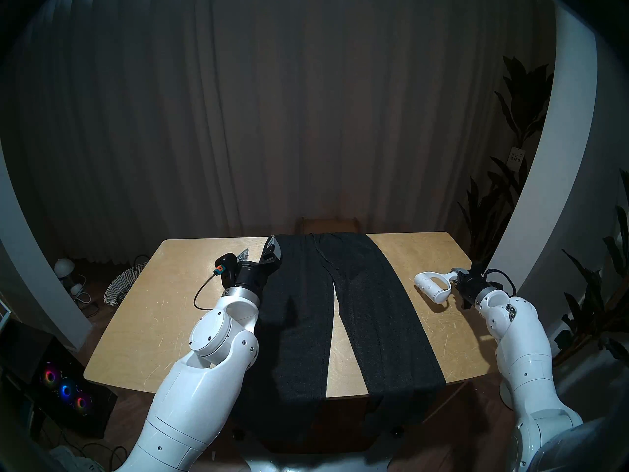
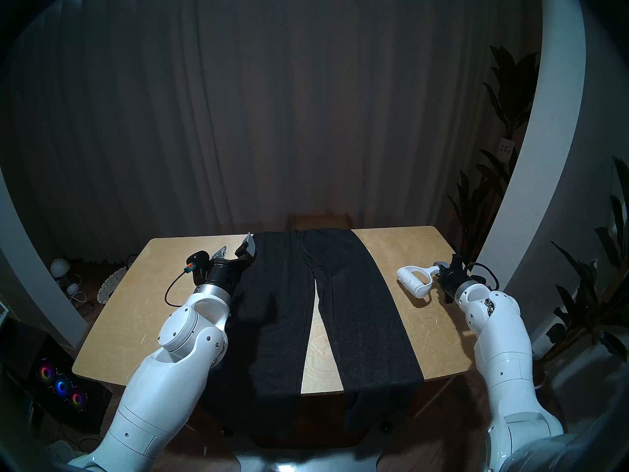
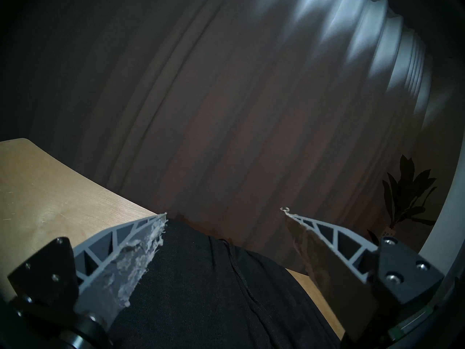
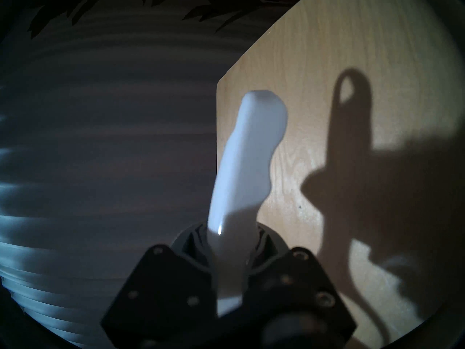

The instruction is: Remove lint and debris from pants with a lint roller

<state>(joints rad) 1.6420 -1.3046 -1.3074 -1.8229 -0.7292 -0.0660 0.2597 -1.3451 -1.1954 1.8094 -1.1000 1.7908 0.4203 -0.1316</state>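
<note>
The dark pants (image 1: pixel 306 308) (image 2: pixel 357 308) lie flat on the wooden table (image 1: pixel 153 308), waist at the far edge and both legs hanging over the near edge. My left gripper (image 1: pixel 258 251) (image 2: pixel 234 249) (image 3: pixel 224 212) is open at the waistband's left end, low over the pants (image 3: pixel 201 290). On the right side of the table, my right gripper (image 1: pixel 457 280) (image 2: pixel 440 272) (image 4: pixel 231 252) is shut on the handle of the white lint roller (image 1: pixel 432 285) (image 2: pixel 413 280) (image 4: pixel 246 152). It holds the roller slightly above the bare wood, clear of the right leg. No lint or debris can be made out on the fabric.
A wicker basket (image 1: pixel 119 284) and a small lamp (image 1: pixel 64 267) sit on the floor to the left. A computer with glowing fans (image 1: pixel 64 389) stands at the near left. Plants (image 1: pixel 520 120) stand on the right, and a chair back (image 1: pixel 328 222) shows behind the table.
</note>
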